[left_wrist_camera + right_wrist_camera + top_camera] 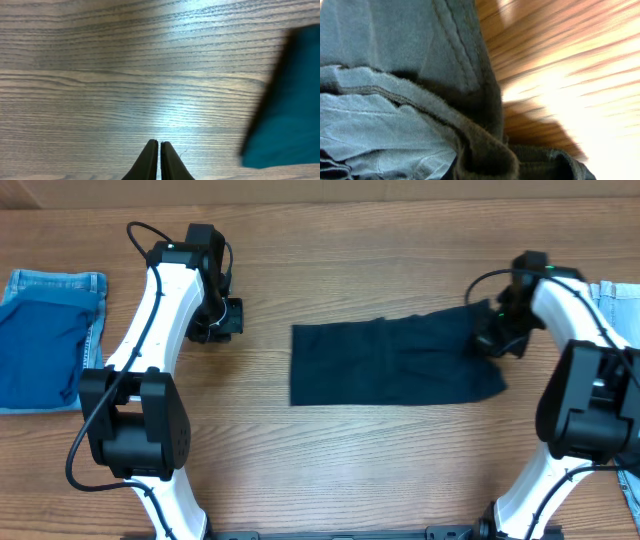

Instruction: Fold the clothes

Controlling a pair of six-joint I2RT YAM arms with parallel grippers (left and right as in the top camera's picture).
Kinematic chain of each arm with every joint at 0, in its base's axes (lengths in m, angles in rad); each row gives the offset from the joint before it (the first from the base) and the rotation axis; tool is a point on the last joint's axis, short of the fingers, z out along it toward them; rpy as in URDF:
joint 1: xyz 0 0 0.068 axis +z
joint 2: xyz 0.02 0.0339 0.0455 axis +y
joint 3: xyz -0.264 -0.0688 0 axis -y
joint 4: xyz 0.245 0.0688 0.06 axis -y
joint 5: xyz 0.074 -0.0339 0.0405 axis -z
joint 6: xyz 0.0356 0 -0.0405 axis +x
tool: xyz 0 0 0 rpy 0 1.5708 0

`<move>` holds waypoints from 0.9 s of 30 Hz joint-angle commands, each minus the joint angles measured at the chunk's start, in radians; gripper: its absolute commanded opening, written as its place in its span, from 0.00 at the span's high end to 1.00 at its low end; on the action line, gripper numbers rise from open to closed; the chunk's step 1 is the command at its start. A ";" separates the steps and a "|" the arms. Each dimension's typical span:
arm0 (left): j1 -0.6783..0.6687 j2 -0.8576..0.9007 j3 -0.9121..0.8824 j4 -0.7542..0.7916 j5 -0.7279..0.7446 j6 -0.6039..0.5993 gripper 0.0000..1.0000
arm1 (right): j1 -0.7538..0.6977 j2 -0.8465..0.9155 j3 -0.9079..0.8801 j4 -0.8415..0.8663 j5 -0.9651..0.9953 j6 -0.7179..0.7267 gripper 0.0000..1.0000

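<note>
Navy clothes (390, 365) (edge in right hand (493, 340))

White links, black joints and looping black cables form both arms (160, 300); the left gripper (159, 142) is black.

Open wood around the cloth, denim at both edges

I see bare surface (262, 380) between my left claw (226, 320) and the dark garment (395, 363), with wide free strips on its far side and on the arm-base side. My right claw (497, 340) is pinched on the garment's right end, blocking that approach. Blue denim (45, 340) covers the far left edge, and more denim (622, 298) crowds the right arm.
</note>
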 commanded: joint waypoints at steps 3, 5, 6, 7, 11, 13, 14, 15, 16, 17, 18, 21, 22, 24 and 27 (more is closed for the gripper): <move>0.003 -0.022 0.021 -0.002 -0.003 0.011 0.92 | -0.014 -0.045 0.208 -0.138 0.075 -0.105 0.96; 0.003 -0.022 0.021 -0.002 -0.003 0.011 0.92 | 0.027 -0.045 0.282 -0.209 0.075 -0.105 0.96; 0.003 -0.022 0.021 -0.002 -0.003 0.011 0.92 | 0.055 -0.045 0.315 -0.243 0.075 -0.105 0.96; 0.003 -0.022 0.021 -0.002 -0.003 0.011 0.92 | 0.092 -0.045 0.345 -0.276 0.074 -0.104 0.96; 0.003 -0.022 0.021 -0.002 -0.003 0.018 0.92 | 0.244 -0.045 0.365 -0.321 0.075 -0.084 0.96; 0.003 -0.022 0.021 -0.002 -0.003 0.020 0.91 | 0.325 -0.045 0.364 -0.321 0.076 -0.069 0.96; 0.003 -0.022 0.021 -0.002 -0.003 0.020 0.91 | 0.376 -0.045 0.364 -0.321 0.076 -0.058 0.96; 0.003 -0.022 0.021 -0.002 -0.003 0.019 0.91 | 0.409 -0.045 0.364 -0.321 0.079 -0.046 0.96; 0.003 -0.022 0.021 -0.001 -0.003 0.019 0.91 | 0.451 -0.045 0.364 -0.320 0.080 -0.028 0.96; 0.003 -0.022 0.021 0.001 -0.003 0.019 0.91 | 0.488 -0.045 0.364 -0.320 0.079 -0.019 0.96; 0.003 -0.022 0.021 0.002 -0.003 0.019 0.91 | 0.517 -0.045 0.364 -0.315 0.080 -0.019 0.96; 0.003 -0.022 0.021 0.002 -0.003 0.019 0.91 | 0.593 -0.045 0.364 -0.293 0.082 0.004 0.96; 0.003 -0.022 0.021 0.002 -0.003 0.019 0.91 | 0.619 -0.045 0.364 -0.281 0.082 0.007 0.96; 0.003 -0.022 0.021 0.004 -0.003 0.019 0.91 | 0.653 -0.043 0.363 -0.252 0.083 0.026 0.96; 0.003 -0.022 0.021 0.005 -0.003 0.019 0.91 | 0.686 -0.037 0.363 -0.211 0.082 0.029 0.96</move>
